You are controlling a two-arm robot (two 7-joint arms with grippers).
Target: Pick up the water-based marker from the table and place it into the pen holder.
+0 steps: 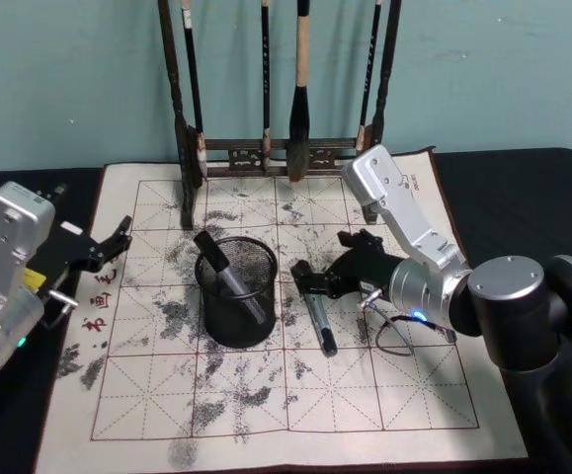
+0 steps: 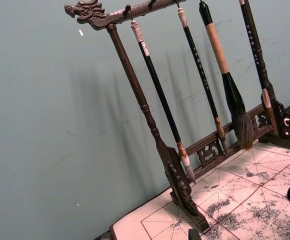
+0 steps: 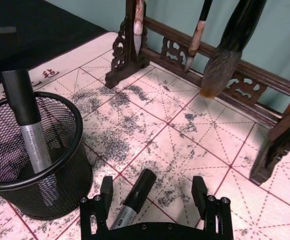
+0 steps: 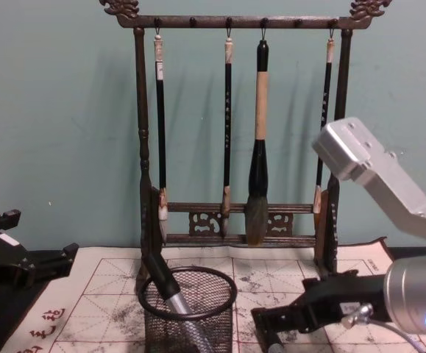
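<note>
**Right pincer** [image 1: 310, 279]: low over the mat [image 1: 295, 405], just to the right of the pen holder [image 1: 236, 321]. In the right wrist view its two fingers [image 3: 107, 192] stand spread apart, with the marker [image 3: 137, 192] lying between them. No finger is pressed against the marker, which sits nearer one finger than the other. The chest view shows this pincer [image 4: 264, 318] close to the mat, right of the mesh cup.

**Marker** [image 1: 321, 326]: flat on the mat, not lifted. It has a grey barrel and a black cap. The capped end reaches past the fingertips, towards the brush rack [image 1: 276, 153]. The other end lies nearer the front edge of the mat.

**Pen holder** [image 3: 59, 192]: a round black mesh cup, upright on the mat, near the marker but not touching it. It contains a second marker [image 1: 218, 265], which leans against the rim with its black cap upward. This second marker [image 3: 27, 115] rises above the rim, as the chest view [image 4: 162, 279] also shows.

**Left pincer** [image 1: 116, 245]: at the left edge of the mat, well away from the holder and the marker. Its fingers are spread and hold nothing.

**Surroundings**: the mat is cream with a red-brown grid and ink smudges, and it lies on a dark surface [image 1: 523, 188]. The wooden brush rack [image 4: 143, 147] stands at the far edge of the mat with four brushes hanging from it. A teal wall is behind the rack.
</note>
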